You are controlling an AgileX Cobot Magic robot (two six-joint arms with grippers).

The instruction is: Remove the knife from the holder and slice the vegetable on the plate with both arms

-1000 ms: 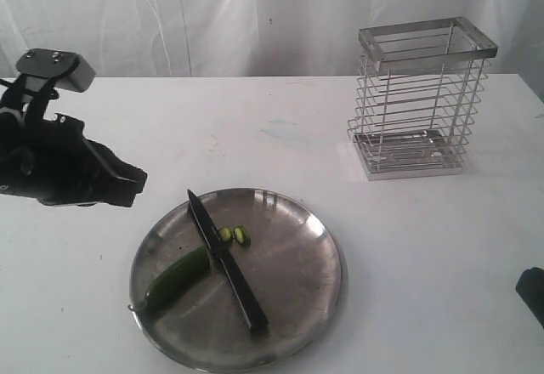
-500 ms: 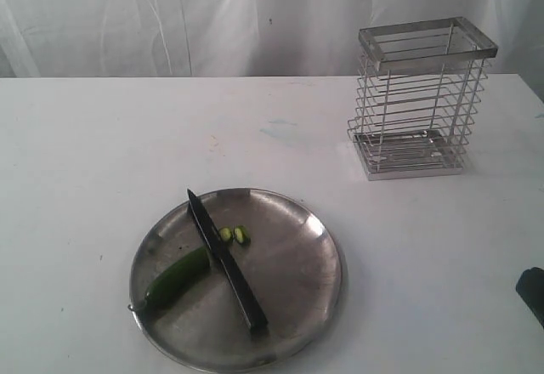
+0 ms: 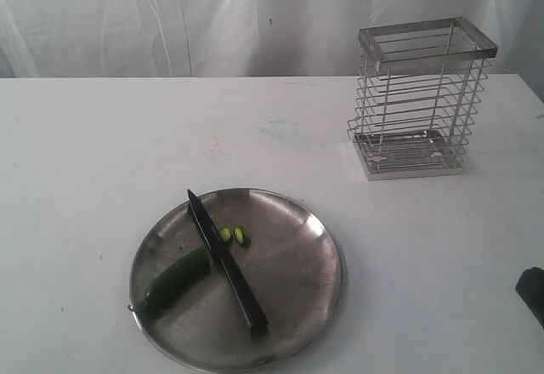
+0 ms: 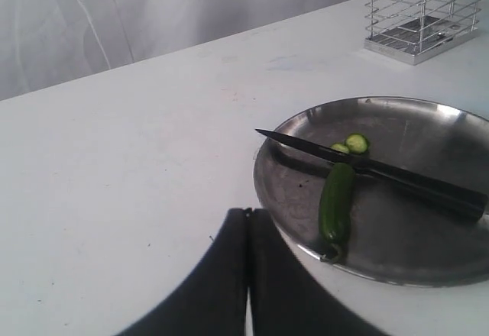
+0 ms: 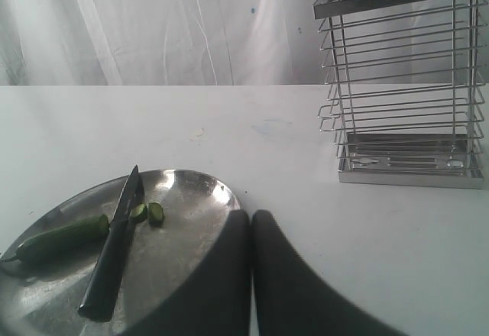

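Note:
The black knife [image 3: 225, 262] lies across the steel plate [image 3: 297, 221], its tip toward the far rim and its handle near the front. The green vegetable [image 3: 176, 279] rests on the plate's left side, its blunt cut end by the blade. Two small cut slices [image 3: 235, 235] lie on the far side of the blade. The wire holder [image 3: 418, 98] stands at the back right with nothing in it. My left gripper [image 4: 248, 212] is shut and holds nothing, off the plate's rim [image 4: 263, 198]. My right gripper [image 5: 250, 215] is shut and holds nothing, well to the right of the plate.
The white table [image 3: 102, 136] runs back to a white curtain [image 3: 170, 17]. A dark part of the right arm [image 3: 532, 293] shows at the exterior view's right edge. The holder [image 5: 405, 84] stands beyond the right gripper.
The left arm, at the exterior view's left edge a second ago, has pulled out of that view. Knife, vegetable and plate have not moved.

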